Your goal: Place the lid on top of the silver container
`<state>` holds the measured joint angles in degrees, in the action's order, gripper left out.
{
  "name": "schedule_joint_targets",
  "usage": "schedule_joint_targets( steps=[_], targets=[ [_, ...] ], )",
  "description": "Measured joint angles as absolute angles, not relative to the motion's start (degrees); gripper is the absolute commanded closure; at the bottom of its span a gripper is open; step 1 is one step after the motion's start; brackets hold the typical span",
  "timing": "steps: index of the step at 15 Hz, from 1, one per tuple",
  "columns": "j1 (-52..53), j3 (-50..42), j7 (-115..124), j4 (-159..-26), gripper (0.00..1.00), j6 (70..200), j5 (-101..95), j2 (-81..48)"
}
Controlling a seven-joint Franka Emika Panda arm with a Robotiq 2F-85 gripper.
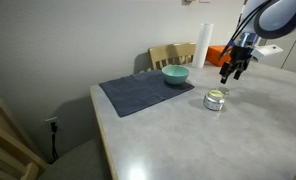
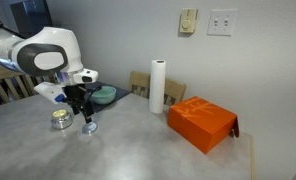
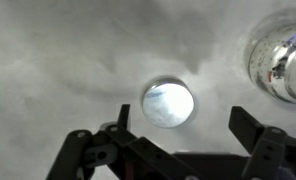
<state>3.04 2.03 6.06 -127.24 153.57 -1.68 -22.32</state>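
Note:
The lid (image 3: 168, 103) is a small pale round disc lying flat on the grey table; it also shows in an exterior view (image 2: 88, 128). The silver container (image 3: 282, 58) is a shiny squat pot standing apart from the lid, seen in both exterior views (image 1: 215, 99) (image 2: 61, 119). My gripper (image 3: 181, 114) is open and empty, hovering just above the lid with a finger on each side of it. It shows in both exterior views (image 1: 233, 70) (image 2: 85, 108), beside the container.
A teal bowl (image 1: 175, 74) sits on a dark grey mat (image 1: 143, 93). An orange box (image 2: 201, 122) and a paper towel roll (image 2: 157, 86) stand on the table. Wooden chairs (image 1: 172, 55) are at the table's edges.

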Motion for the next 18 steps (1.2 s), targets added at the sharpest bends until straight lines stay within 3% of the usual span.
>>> schedule_joint_targets(
  steps=[18],
  targets=[
    [4.7,0.37,10.51,-117.61,0.0,152.36,-1.44,-32.63]
  ],
)
